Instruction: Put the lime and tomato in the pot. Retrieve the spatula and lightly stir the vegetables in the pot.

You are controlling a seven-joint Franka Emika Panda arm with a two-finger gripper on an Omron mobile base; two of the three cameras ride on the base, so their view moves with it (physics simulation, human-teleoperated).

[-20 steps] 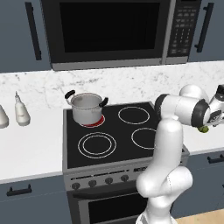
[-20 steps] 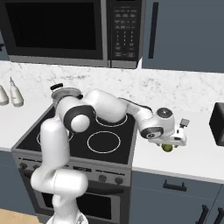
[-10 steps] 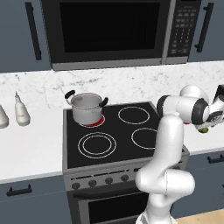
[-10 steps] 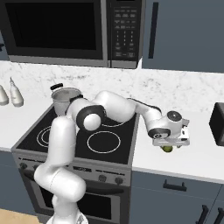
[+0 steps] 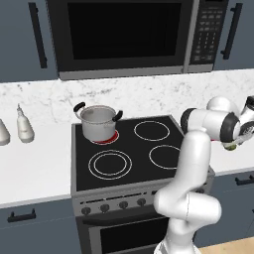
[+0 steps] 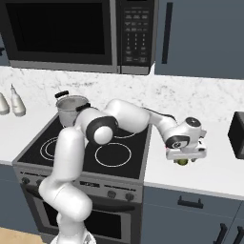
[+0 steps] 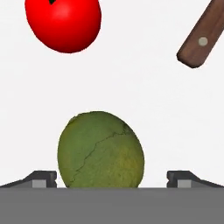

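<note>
Lime, a dull green cracked-skinned ball (image 7: 100, 149), centred low in frame between wide-open gripper (image 7: 112, 178) fingertips, ungripped, round red tomato (image 7: 63, 22) upper left.

The microwave (image 6: 137, 37) keypad seems to carry markings, too blurred to read.

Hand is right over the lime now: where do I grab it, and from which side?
Grip the lime across its widest middle, coming straight down from above. It lies alone on the white counter, centred between the open fingers, with the tomato well clear.
</note>
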